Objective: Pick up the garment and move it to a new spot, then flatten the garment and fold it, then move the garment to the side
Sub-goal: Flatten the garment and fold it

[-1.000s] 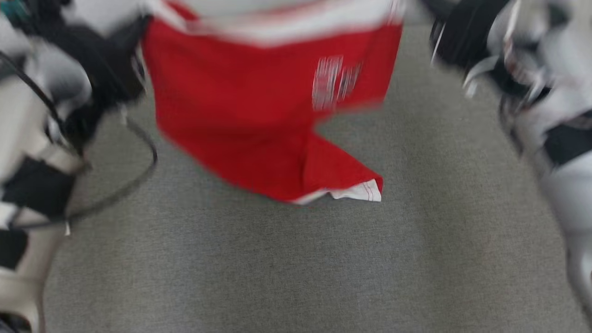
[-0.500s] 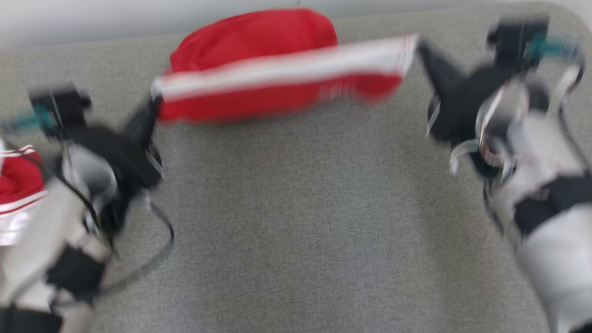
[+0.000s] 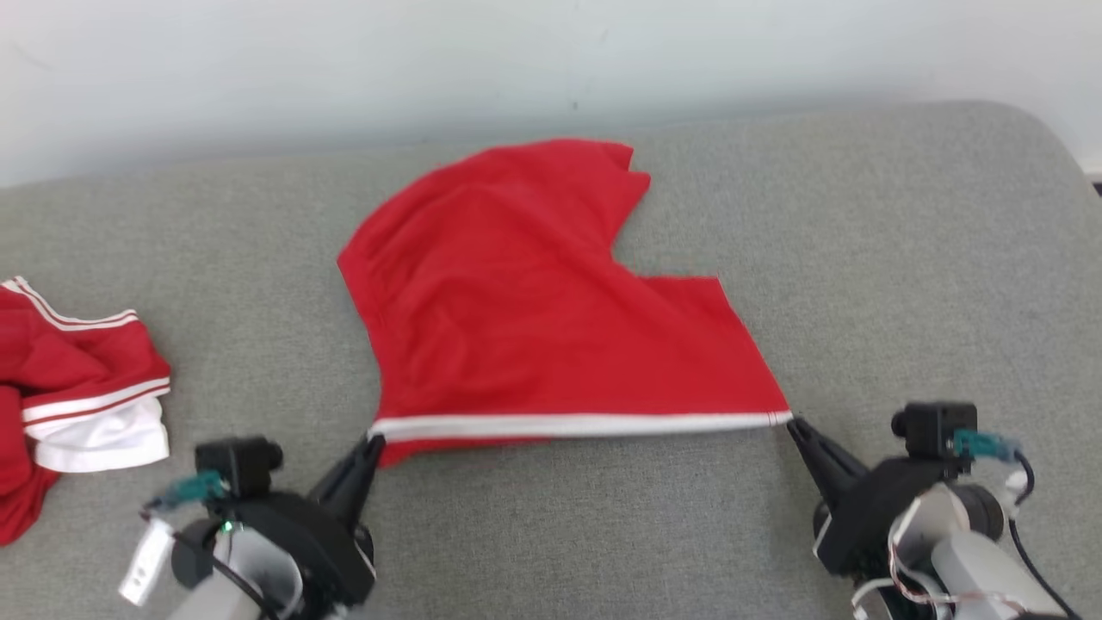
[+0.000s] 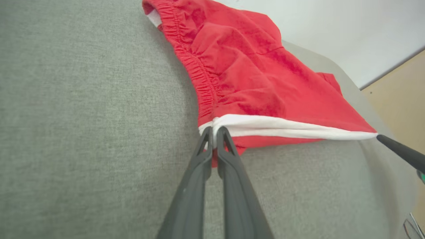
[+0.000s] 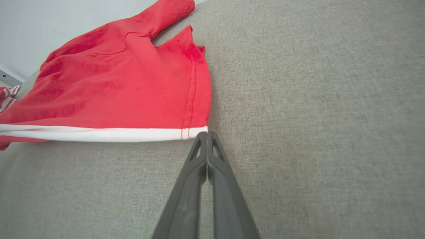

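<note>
Red shorts (image 3: 534, 319) lie spread beyond your grippers; left gripper (image 3: 374, 443) and right gripper (image 3: 790, 423) each pinch tight a corner of the white band (image 3: 577, 424).

Grey fabric-covered counter (image 3: 551, 534) stretching wide, far right corner rounding off. On it, red garment (image 3: 516, 310) with white hem band lying spread across middle, reaching toward far edge. Second red-and-white garment (image 3: 77, 379) sitting bunched at left edge, well apart.
</note>
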Tool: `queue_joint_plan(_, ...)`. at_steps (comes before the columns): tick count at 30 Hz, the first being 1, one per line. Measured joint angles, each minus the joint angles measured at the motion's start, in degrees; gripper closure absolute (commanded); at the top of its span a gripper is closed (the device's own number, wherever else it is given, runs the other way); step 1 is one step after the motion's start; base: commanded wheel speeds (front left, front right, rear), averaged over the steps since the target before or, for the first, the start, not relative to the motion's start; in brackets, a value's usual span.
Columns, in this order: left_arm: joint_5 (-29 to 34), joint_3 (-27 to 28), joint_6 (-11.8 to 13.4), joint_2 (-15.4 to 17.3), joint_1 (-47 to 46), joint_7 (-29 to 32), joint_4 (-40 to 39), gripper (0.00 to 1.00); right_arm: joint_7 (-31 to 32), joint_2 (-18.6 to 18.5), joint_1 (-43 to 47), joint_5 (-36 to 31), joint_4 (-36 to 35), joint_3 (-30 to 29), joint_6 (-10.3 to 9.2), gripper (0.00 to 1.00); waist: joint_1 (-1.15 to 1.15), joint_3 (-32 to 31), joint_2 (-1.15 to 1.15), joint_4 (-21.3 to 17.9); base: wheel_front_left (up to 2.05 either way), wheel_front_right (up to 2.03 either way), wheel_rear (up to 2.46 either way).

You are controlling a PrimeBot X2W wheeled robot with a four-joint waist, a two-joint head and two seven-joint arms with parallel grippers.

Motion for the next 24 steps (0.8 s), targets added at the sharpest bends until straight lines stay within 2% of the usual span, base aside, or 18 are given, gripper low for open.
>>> queue_joint_plan(4,3.75,-2.90,0.59,1.18,2.97,-0.76,-1.94,1.00,-0.75,-1.53,3.62,-0.02,-1.69,0.44,0.00,1.00,0.00,-1.74,0.00,0.38,0.00,0.00,0.00)
queue_joint_plan(17,6.70,-5.76,4.12,1.58,8.11,-1.62,-5.32,1.00,-1.69,-2.68,9.90,-0.22,-4.70,1.62,-0.01,1.00,0.01,-4.58,0.00,1.78,0.00,0.00,0.00)
queue_joint_plan(18,6.70,-5.92,4.20,1.59,8.11,-1.60,-5.32,0.90,-1.69,-2.76,9.92,-0.42,-4.72,1.65,-0.03,1.00,0.01,-4.72,0.00,1.80,0.00,0.00,0.00)
queue_joint_plan(19,6.68,-5.94,4.57,1.52,8.19,-1.60,-5.44,0.64,-1.67,-2.83,9.95,-0.52,-4.79,1.66,-0.12,1.00,0.02,-4.86,0.00,1.81,0.00,0.00,0.00)
queue_joint_plan(20,6.67,-5.93,4.71,1.47,8.31,-1.60,-5.63,0.01,-1.67,-2.91,10.05,-0.63,-5.00,1.64,-0.43,0.93,0.02,-4.97,0.00,1.82,0.00,0.00,0.00)
queue_joint_plan(21,6.67,-5.91,5.08,1.46,8.48,-1.60,-5.77,0.00,-1.72,-2.92,10.27,-0.66,-5.24,1.54,-0.59,0.42,0.01,-5.05,0.00,1.83,0.00,0.00,0.00)
queue_joint_plan(22,6.66,-5.75,5.53,1.46,8.94,-1.60,-6.03,0.00,-1.75,-2.92,10.59,-0.66,-5.43,1.32,-0.74,0.00,0.01,-5.08,0.00,1.83,0.00,0.00,0.00)
queue_joint_plan(24,6.38,-5.24,6.06,1.34,9.60,-1.62,-6.41,0.00,-1.75,-2.96,10.77,-0.64,-5.63,1.01,-1.03,0.00,0.02,-5.11,0.00,1.84,0.00,0.00,0.00)
